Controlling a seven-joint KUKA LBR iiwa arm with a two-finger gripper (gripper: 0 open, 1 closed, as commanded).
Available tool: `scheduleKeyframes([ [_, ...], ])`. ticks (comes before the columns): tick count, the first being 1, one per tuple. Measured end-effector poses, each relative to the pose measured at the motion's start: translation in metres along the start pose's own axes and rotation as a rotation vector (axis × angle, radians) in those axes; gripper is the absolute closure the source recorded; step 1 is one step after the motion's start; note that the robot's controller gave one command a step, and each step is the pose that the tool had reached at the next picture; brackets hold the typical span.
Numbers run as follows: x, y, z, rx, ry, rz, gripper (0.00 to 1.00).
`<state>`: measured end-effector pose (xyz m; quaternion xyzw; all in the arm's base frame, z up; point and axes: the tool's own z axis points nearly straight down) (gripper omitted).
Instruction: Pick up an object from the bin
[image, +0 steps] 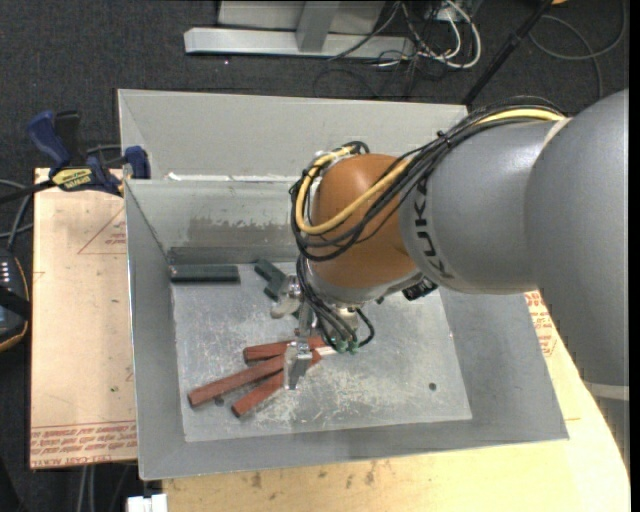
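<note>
Hand (298, 366) is reaching down into the front-left part of the grey bin (150, 300), and its tip is sitting at the right end of a cluster of reddish-brown sticks (250, 379). From where I am standing I cannot tell whether the hand is open or closed.

Three sticks are lying flat on the bin floor, spreading left and frontward from the hand:
- The upper stick (270, 352) is lying almost level, its right end meeting the hand.
- The long stick (215, 390) is slanting away to the front left.
- The short stick (256, 398) is lying nearest the front wall.

The orange cover (355, 225) and yellow cables (340, 225) are hanging directly above the hand.

A dark grey bar (205, 272) is resting at the foot of the back wall, well apart from the hand. A small dark grey piece (267, 271) is lying between that bar and the arm.
</note>
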<state>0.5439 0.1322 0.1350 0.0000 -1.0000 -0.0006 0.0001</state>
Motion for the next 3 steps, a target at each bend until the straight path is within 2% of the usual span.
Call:
scheduleKeyframes([
  [1, 0.010, 0.031, 0.058, 0.000, -0.013, -0.373, 1.00],
  [2, 0.010, 0.031, 0.058, 0.000, -0.013, -0.373, 1.00],
  [3, 0.006, 0.036, -0.083, 0.000, -0.003, -0.395, 1.00],
])
